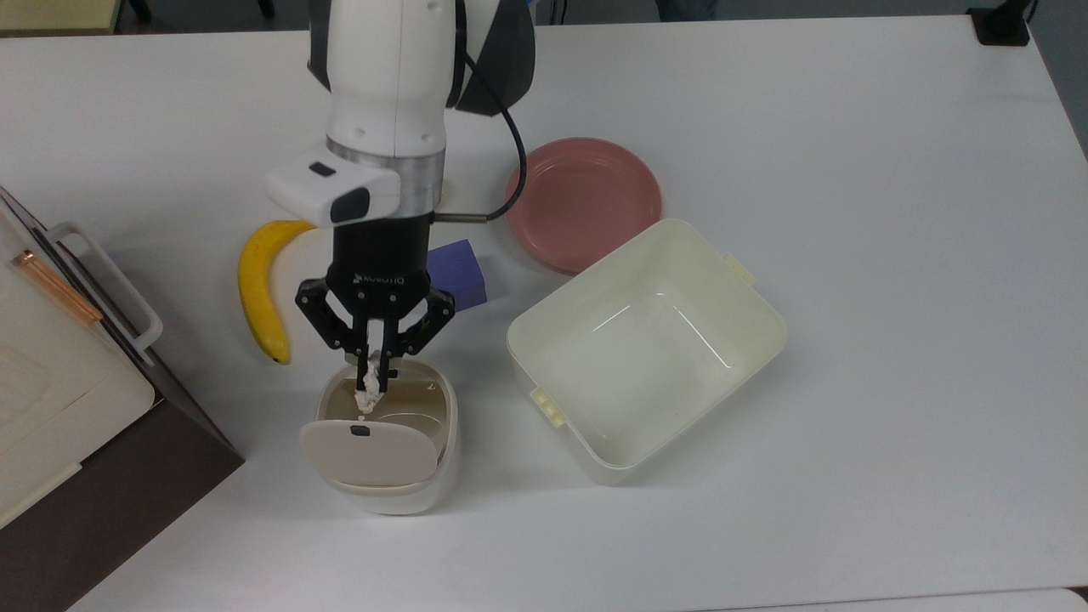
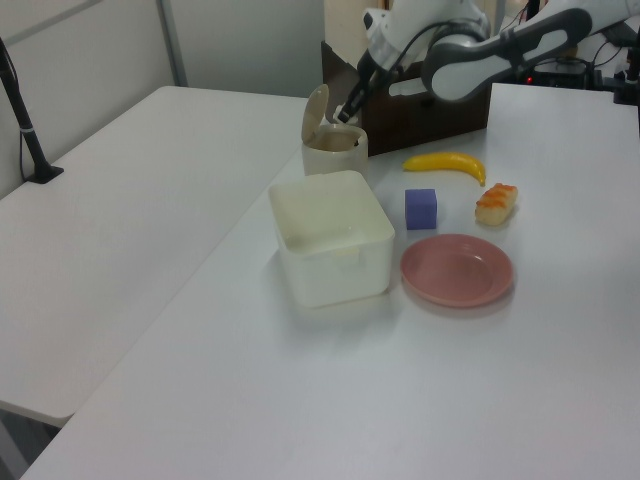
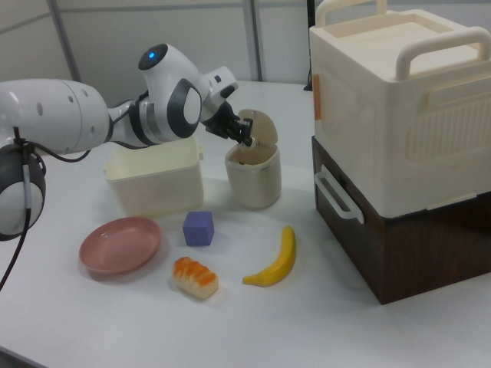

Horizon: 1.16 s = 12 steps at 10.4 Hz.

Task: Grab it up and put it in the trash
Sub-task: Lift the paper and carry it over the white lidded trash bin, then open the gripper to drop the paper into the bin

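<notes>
White tabletop (image 1: 850, 127). Directly under the fingers (image 1: 388, 367): small beige bin (image 1: 387, 476), flap lid open. Banana (image 1: 257, 289) lies to the top view's left of the fingers; purple cube (image 1: 457, 270) just to the top view's right of them, partly behind the arm. Cream rectangular tub (image 1: 646, 340) farther to the top view's right; pink plate (image 1: 583, 200) touches its far corner. Orange-glazed bread piece (image 3: 196, 278) lies near cube and banana. Dark wooden box (image 3: 406, 230) bearing a cream case stands beyond the banana.

Top view: paper wad (image 1: 368, 393) in pincer (image 1: 375, 371) above open bin (image 1: 387, 497), banana (image 1: 257, 293) left, tub (image 1: 646, 344) right.
</notes>
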### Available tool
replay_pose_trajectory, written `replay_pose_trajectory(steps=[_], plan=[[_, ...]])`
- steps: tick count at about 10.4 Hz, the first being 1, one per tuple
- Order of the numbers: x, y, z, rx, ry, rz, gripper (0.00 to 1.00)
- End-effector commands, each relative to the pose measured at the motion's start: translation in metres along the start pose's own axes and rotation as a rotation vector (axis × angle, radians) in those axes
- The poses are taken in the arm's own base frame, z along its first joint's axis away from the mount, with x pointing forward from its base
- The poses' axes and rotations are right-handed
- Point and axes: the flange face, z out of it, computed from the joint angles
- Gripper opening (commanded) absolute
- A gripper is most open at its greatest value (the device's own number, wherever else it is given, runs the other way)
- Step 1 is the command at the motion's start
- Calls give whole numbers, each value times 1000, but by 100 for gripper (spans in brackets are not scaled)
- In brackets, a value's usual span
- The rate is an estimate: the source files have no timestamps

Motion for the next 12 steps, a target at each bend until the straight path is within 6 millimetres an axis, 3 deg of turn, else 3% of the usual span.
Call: replay_pose_trajectory(steps=[1,3,5,6,8,10,12], plan=[[-2,-3,1,-10,9,2,0],[-3,-3,5,-9,5,2,1],[-4,-1,5,-11,3,3,72],[-4,-2,5,-16,4,-7,87],[-6,-1,7,-46,8,-34,100],[-6,1,6,-54,7,-29,100],[2,16,-22,-81,-2,-2,100]])
